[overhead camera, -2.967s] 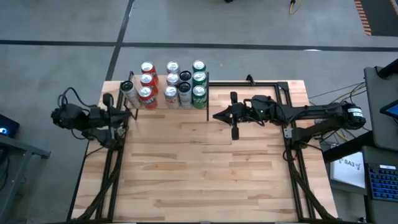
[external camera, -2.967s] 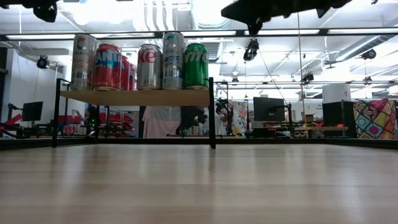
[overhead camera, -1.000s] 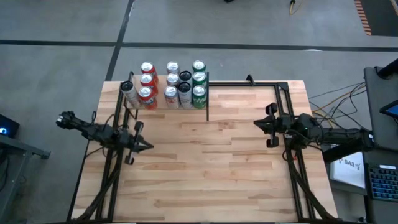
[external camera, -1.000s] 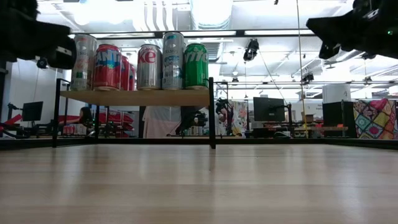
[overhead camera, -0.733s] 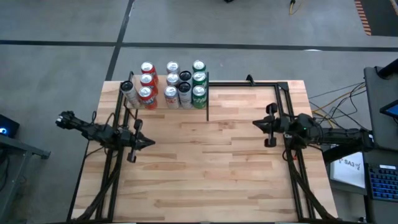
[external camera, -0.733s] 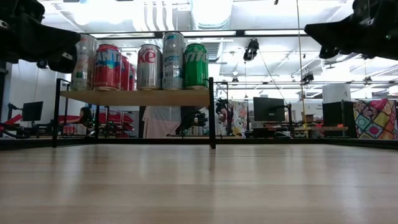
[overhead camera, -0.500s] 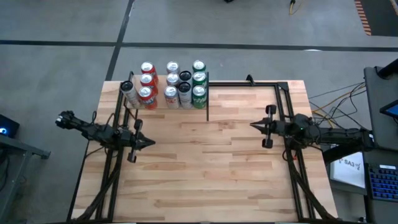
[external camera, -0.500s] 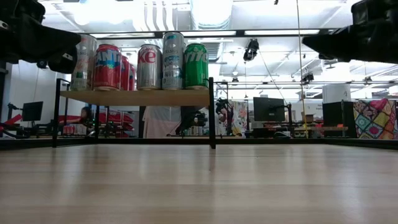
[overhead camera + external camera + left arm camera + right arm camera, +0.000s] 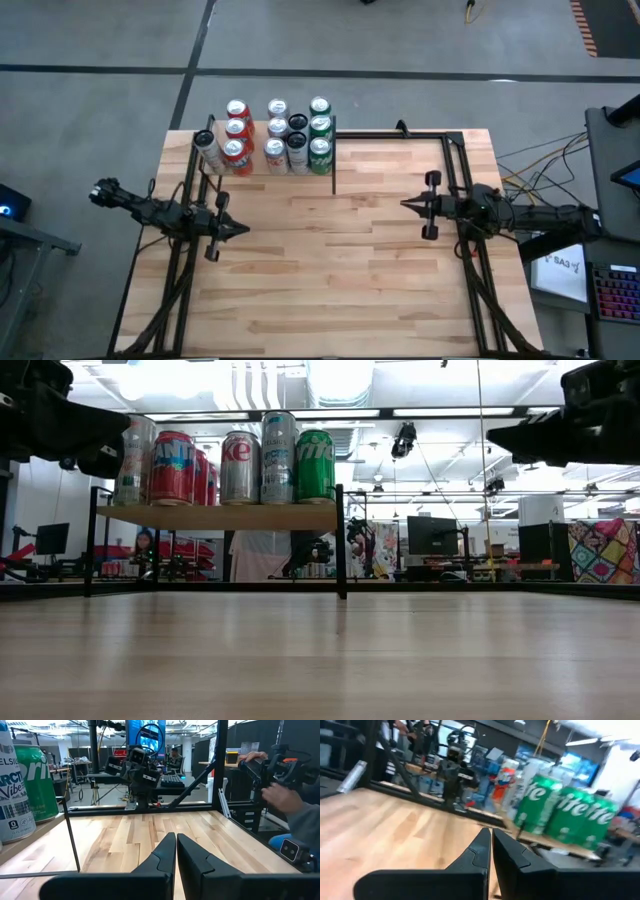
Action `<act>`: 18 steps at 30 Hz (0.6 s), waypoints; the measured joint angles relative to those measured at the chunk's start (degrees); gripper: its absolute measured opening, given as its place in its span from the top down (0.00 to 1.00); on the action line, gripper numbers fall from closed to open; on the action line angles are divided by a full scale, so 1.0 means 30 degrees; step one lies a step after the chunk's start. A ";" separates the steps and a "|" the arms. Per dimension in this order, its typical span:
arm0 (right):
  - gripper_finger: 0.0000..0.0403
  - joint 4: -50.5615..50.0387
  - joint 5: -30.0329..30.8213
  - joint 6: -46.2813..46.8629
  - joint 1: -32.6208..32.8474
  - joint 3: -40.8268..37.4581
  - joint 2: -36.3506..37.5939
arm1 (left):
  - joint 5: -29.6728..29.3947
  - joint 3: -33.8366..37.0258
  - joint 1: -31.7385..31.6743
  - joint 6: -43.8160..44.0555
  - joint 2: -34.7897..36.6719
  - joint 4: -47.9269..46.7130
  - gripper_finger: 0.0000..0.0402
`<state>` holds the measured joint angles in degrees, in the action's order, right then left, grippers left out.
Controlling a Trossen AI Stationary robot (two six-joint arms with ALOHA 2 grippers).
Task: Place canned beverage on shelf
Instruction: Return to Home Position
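High view: the soda cans (image 9: 277, 128) stand clustered on the shelf (image 9: 220, 517) at the bench's (image 9: 330, 280) far left corner, well apart from the left pincer (image 9: 238, 230) and right pincer (image 9: 405, 203), both closed on nothing.

Grey concrete floor (image 9: 400, 40) surrounds the table (image 9: 330, 280); ceiling strip lights (image 9: 450, 411) hang above distant monitors (image 9: 437, 535).

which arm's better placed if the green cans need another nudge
Right, probably. The green cans stand at the shelf's end nearest the right gripper, and its wrist view faces them. The left gripper waits nearer the shelf's other end.
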<state>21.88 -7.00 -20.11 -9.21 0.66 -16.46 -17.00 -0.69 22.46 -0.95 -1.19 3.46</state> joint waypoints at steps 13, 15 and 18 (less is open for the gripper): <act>0.98 -0.6981 0.2653 0.3146 0.0523 -0.0018 0.5473 | -0.0023 0.0000 0.0000 0.0012 -0.0091 0.0071 1.00; 0.98 -0.7020 0.2345 0.2403 0.0525 -0.0018 0.5419 | -0.0033 -0.0010 0.0000 0.0007 -0.0136 0.0073 1.00; 0.98 -0.7045 0.2280 0.2247 0.0596 -0.0018 0.5485 | -0.0025 -0.0051 0.0000 0.0007 -0.0182 0.0050 1.00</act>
<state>0.74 -0.16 -13.36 -7.42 0.60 -0.01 -17.08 -0.84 22.46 -0.93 -1.74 3.61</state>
